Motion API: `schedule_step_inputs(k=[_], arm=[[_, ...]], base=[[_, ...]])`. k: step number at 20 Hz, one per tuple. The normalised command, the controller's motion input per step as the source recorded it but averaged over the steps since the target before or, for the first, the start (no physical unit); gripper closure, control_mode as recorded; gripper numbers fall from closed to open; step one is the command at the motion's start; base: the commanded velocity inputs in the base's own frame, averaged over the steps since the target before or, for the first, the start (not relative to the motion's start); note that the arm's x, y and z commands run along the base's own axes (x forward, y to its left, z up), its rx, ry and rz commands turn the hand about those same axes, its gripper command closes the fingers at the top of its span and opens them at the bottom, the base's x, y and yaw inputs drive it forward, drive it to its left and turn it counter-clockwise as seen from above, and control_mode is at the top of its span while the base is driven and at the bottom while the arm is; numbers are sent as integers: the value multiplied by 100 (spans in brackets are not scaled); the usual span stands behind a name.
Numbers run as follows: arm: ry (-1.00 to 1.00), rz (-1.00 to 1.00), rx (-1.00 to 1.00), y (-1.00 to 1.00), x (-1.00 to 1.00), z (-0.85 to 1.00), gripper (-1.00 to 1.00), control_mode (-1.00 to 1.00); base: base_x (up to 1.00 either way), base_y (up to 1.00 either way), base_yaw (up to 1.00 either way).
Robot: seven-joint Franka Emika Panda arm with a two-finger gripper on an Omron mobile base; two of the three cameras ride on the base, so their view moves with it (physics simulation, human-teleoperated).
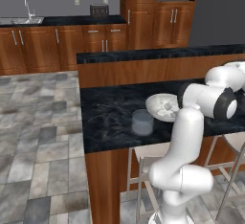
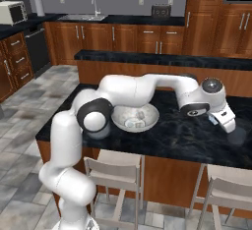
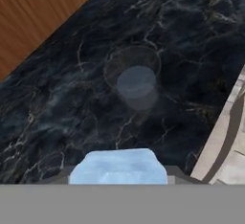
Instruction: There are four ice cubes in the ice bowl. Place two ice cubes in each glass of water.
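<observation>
Held cube: one ice cube (image 3: pixel 118 166), pale blue, sits clamped between the finger tips at the 6 o'clock edge of the hand view; the gripper (image 2: pixel 222 120) closes on it about halfway.
Target glass: the glass of water (image 3: pixel 135 80) below the hand stands at about 12 o'clock from the held cube in the hand view, a little ahead of it, on the dark counter (image 3: pixel 57 108). No cube can be made out inside it.
Other glass: a second glass of water (image 1: pixel 142 122) stands at about 7 o'clock of the ice bowl (image 1: pixel 162 107) in the left base view, just beside its rim. Its contents look plain bluish; whether ice is in it cannot be told.
Bowl: in the right base view the ice bowl (image 2: pixel 135 117) sits mid-counter, between the arm's elbow and the gripper. Pale bits lie in it (image 2: pixel 134 122), but they are too small to count surely.
Progress: judged an early stage. One cube is lifted and carried close to a glass, not yet dropped; no glass shows a finished pair.
Left to do: release this cube into the glass, then ferry the remaining ones, two per glass.
Count: two glasses, one bowl, one cube plainly seen in the grip, the rest uncertain.
Surroundings: stools (image 2: pixel 114 172) stand at the counter's near side.
</observation>
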Motion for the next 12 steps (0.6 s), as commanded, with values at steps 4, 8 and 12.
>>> schedule_step_inputs(k=[4, 8, 12], arm=[[-8, -5, 0, 0, 8, 0, 100, -100], [-15, -17, 0, -3, 10, 0, 100, -100], [-10, -17, 0, -13, 5, 0, 100, -100]], base=[[0, 0, 0], [0, 0, 0], [0, 0, 0]])
